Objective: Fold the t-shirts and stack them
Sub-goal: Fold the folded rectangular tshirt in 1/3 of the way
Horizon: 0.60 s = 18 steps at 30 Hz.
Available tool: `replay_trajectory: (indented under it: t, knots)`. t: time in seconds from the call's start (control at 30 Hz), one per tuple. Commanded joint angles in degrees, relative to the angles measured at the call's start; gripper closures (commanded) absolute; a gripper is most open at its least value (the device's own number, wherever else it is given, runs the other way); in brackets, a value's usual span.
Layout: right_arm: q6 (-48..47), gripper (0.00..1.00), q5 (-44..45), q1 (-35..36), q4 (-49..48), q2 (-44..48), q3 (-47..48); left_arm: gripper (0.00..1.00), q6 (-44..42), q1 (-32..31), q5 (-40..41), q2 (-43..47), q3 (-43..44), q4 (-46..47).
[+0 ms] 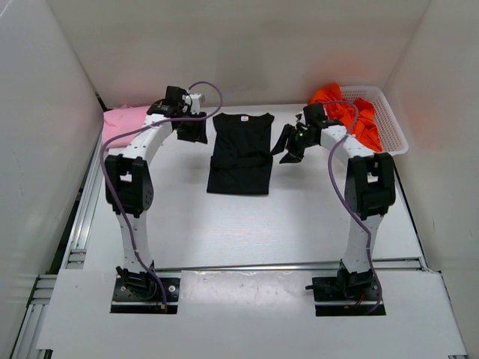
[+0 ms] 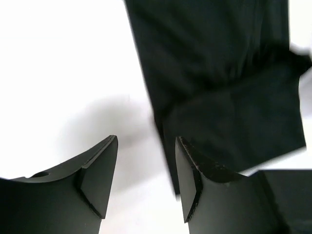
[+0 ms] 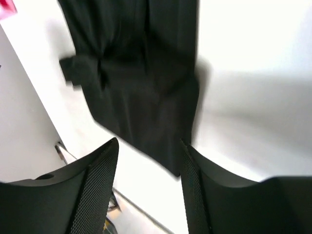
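The left arm (image 1: 131, 161) and right arm (image 1: 361, 161) are white tubular links with black joint housings, each bolted to a black base plate (image 1: 142, 290). A purplish cable (image 1: 103, 153) trails along each. The left claw (image 2: 146, 141) and right claw (image 3: 148, 142) are black, each with two wedge-shaped fingers (image 3: 97, 185).

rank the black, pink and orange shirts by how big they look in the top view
1. black shirt, laid out flat, clearly largest
2-3. orange shirt and pink shirt: both partly hidden, too close to rank
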State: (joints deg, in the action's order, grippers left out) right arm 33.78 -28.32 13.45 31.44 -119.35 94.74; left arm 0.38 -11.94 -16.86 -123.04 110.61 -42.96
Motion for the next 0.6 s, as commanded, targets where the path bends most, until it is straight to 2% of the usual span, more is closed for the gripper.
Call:
replay_trajectory:
  t: [0.0,0.03,0.13,0.27,0.57]
  knots:
    - [-3.2,0.41,2.4,1.7,3.5,6.2,-7.2,0.38,-0.4,-0.4,2.8,9.0,-7.2,-6.2]
    - [-3.8,0.41,2.4,2.5,3.5,6.8,-11.4,0.38,-0.4,-1.1,1.9,9.7,-11.3,-7.4]
    - [-5.2,0.35,1.0,5.0,2.8,7.3,-16.3,0.38,-0.4,-2.4,-0.3,9.1,-17.1,-11.8]
    - [-5.2,0.34,-1.2,7.9,0.8,5.5,-17.0,0.34,-0.4,-5.0,-1.4,8.6,-20.9,-11.9]
    - [-1.0,0.36,-1.2,8.4,-3.1,0.2,-17.0,0.31,-0.4,-5.5,-2.6,2.8,-19.3,-10.1]
